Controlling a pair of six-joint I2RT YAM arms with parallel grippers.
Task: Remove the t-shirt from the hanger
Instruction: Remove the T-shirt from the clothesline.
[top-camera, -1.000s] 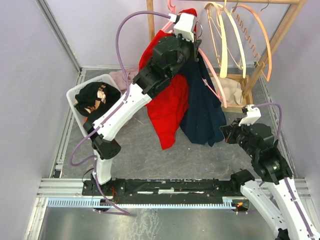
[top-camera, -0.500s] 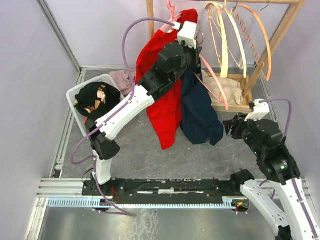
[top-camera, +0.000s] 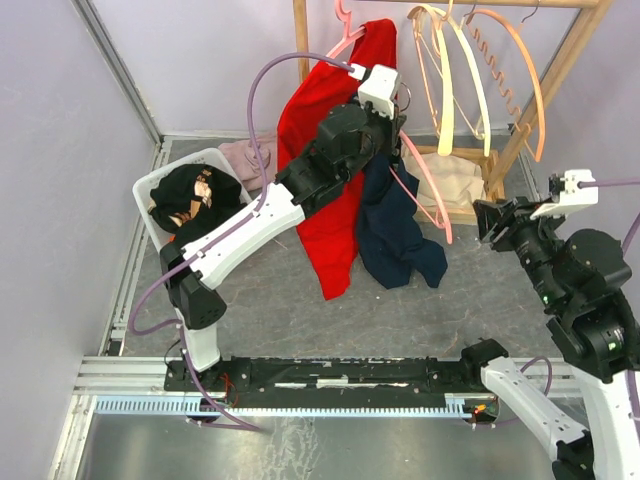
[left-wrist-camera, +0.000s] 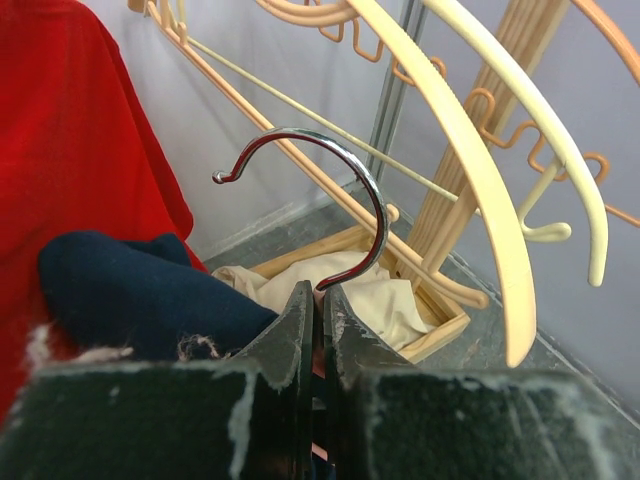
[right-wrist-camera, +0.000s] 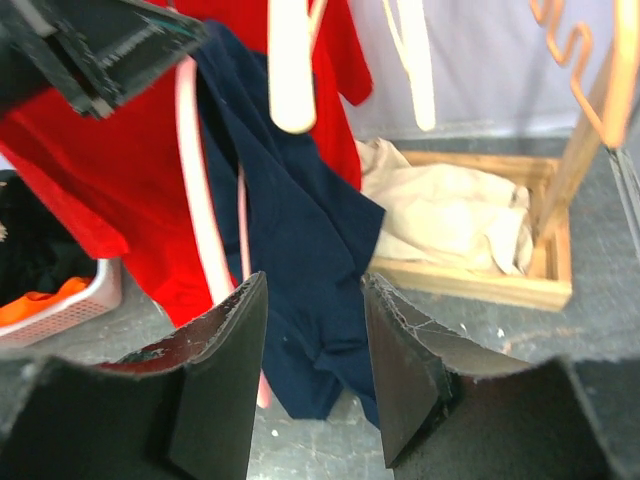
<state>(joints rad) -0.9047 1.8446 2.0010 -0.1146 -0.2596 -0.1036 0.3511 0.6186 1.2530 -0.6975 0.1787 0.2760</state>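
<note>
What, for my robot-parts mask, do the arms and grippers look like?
Both the left arm and the right arm have white shells, black joints, a lilac cable along each and a white camera box at the wrist. The fingers are flat and black, with scuffed edges.

Two shirts hang here: one red shirt (top-camera: 320, 130), one navy shirt (top-camera: 395, 230). Two containers sit below (white basket (top-camera: 175, 167), wooden crate (right-wrist-camera: 470, 285)).

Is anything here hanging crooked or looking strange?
Yes. The pink hanger is steeply tilted. Its metal hook hangs on nothing and is only pinched at its base by the left fingers. The navy t-shirt sags from it in a bunch and seems partly slipped off.
</note>
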